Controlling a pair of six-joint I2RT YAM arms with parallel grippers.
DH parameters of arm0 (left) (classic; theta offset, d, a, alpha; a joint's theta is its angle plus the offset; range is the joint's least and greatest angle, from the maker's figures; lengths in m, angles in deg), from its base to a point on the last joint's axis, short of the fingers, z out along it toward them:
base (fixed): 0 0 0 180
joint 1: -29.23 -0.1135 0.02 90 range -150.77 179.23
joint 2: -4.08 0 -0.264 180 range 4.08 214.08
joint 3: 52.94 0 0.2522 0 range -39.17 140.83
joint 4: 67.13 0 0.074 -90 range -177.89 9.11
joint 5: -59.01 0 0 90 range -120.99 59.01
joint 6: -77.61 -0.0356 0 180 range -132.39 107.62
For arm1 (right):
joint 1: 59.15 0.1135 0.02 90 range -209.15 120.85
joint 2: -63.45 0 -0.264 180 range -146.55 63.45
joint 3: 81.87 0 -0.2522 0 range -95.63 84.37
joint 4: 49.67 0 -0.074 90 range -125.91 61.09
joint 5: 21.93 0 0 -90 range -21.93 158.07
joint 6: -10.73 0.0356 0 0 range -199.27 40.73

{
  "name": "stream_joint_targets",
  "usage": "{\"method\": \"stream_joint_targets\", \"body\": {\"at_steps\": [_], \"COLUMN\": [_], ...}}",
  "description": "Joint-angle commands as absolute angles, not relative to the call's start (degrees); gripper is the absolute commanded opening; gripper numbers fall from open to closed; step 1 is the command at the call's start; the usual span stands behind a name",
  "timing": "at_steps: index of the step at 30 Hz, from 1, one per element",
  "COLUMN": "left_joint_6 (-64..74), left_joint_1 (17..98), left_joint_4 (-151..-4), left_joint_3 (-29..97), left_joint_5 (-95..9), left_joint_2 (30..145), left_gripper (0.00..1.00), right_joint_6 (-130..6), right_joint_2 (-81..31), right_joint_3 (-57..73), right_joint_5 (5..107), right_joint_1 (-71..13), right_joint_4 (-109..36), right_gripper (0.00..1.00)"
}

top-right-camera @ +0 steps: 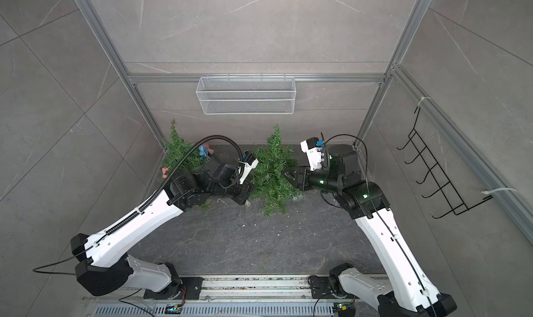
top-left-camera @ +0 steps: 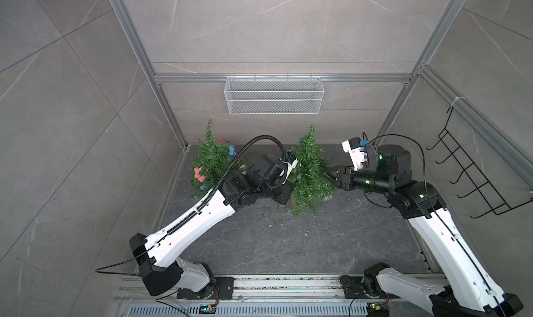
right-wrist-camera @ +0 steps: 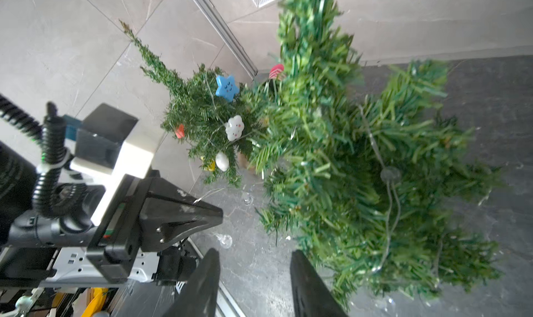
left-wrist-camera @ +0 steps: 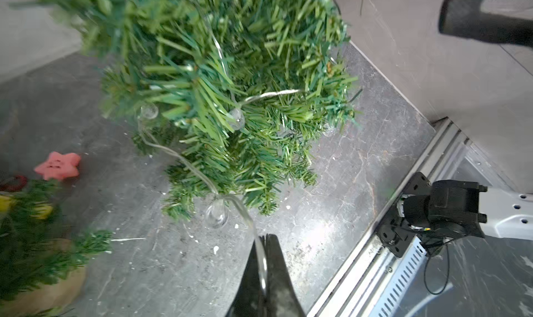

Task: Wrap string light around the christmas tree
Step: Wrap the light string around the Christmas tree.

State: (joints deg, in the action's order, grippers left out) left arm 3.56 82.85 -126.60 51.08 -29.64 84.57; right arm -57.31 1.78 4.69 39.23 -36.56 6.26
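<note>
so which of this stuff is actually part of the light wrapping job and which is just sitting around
For the job: christmas tree; string light draped on it; left gripper, shut on the string light; right gripper, open beside the tree.

Lying about: decorated tree and its pink star; mesh basket on the back wall; black wire rack on the side wall.

L arm (top-left-camera: 196, 223) stretched fwd from base, wrist bent down. L gripper (left-wrist-camera: 264, 239) jaws closed, pinching string light (left-wrist-camera: 217, 214) wire at tips. R arm (top-left-camera: 450, 243) raised, forearm turned inward toward L side. R gripper (right-wrist-camera: 253, 283) level, jaws apart, gripping nothing.
</note>
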Motion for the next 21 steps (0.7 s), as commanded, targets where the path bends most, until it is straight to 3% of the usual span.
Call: {"method": "stream_joint_targets", "body": {"at_steps": [1,8,14,21], "left_joint_6": [9.83,17.71,20.02,26.8], "left_joint_1": [82.67,82.67,85.08,85.8], "left_joint_4": [-116.33,-107.74,-105.83,-97.04], "left_joint_3": [47.39,41.89,40.91,32.84], "left_joint_5": [-31.37,-33.23,-35.02,-33.38], "left_joint_2": [80.51,78.97,80.62,79.79], "left_gripper": [0.0,0.0,0.0,0.0], "right_joint_6": [-58.65,-56.65,-45.0,-39.83], "right_joint_2": [4.46,11.21,18.01,15.78], "right_joint_3": [6.9,10.92,26.6,32.33], "right_joint_5": [42.21,43.69,43.71,51.01], "right_joint_1": [-34.14,-30.01,-25.28,-16.77], "right_joint_4": [10.91,14.05,-2.92,-12.08], "right_gripper": [0.42,0.41,0.43,0.45]}}
